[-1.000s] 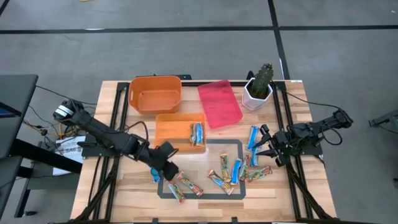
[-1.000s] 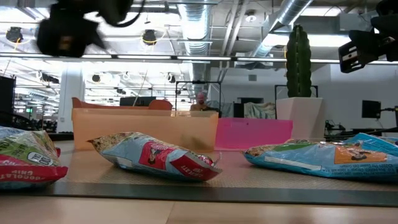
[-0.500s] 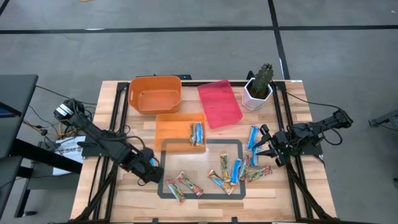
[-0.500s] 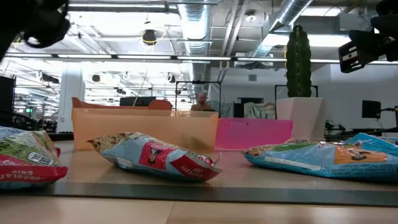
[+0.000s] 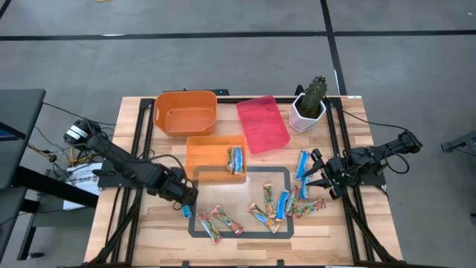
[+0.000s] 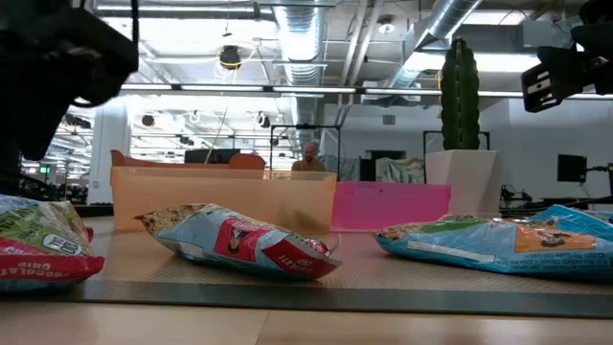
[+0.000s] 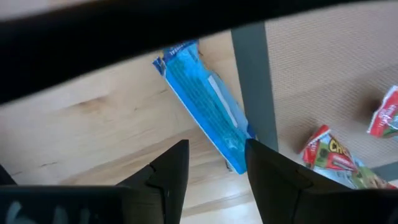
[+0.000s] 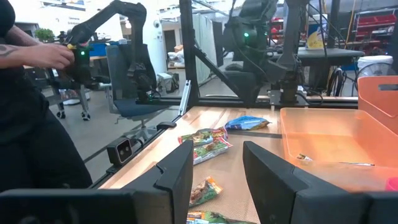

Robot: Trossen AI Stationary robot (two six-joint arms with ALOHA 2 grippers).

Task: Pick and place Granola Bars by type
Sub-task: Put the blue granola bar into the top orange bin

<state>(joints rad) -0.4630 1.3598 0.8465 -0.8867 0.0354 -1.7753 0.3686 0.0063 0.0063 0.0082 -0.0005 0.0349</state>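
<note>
Several granola bars lie flat on the grey mat (image 5: 279,179): multicoloured ones (image 5: 229,221) (image 6: 239,240) and blue ones (image 5: 282,205). Two more blue bars (image 5: 303,165) lie just right of the mat. Two bars lie in the flat orange tray (image 5: 204,156). A single blue bar (image 5: 186,213) (image 7: 205,109) lies just left of the mat's left border. My left gripper (image 5: 184,199) (image 7: 214,152) is open just over it, one finger on each side of one end of it. My right gripper (image 5: 316,175) (image 8: 214,162) is open, waiting beside the right-hand blue bars. My left gripper comes down over one end (image 7: 235,158) of the blue bar, with its fingers (image 7: 261,162) on either side. The bar lies flat on the table. Whether a finger touches it, I cannot tell.
A deep orange bin (image 5: 185,112) and a pink tray (image 5: 262,123) stand at the table's far side. A potted cactus (image 5: 311,100) stands at the far right. A person (image 8: 31,124) stands beyond the table in the right wrist view.
My left gripper swung from the mat's near-left corner toward the table's left edge. It then came back a little to the right and lower, over the lone blue bar. The bars have stayed where they were.
</note>
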